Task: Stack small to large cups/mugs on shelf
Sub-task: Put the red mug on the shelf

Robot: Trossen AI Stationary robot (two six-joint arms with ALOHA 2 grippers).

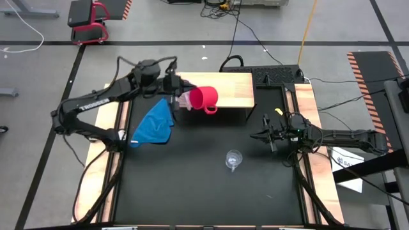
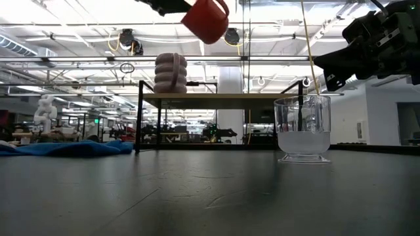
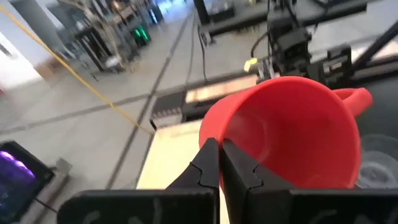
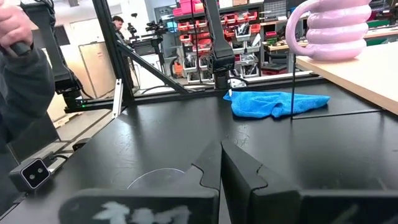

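Red mug: lifted above the shelf, tipped on its side, mouth facing the left wrist camera, handle toward the table's front; rim pinched by the left hand.
Left hand: fingers pressed onto the red mug's rim, one inside and one outside; held over the shelf's left part, just beside the lilac-pink mug.
Lilac-pink mug: ribbed, upright on the shelf's left part; in the high view mostly hidden under the left hand and the red mug.
Shelf: light-wood board on dark legs, at the far middle of the table.
Glass cup: clear, upright on the table, well in front of the shelf, nearer the right side.
Right hand: fingers pressed together, holding nothing; raised above the table's right edge, near the glass cup but apart from it.
Blue cloth: crumpled on the table, left of the shelf's front.
Table: black top, pale wooden side rails.
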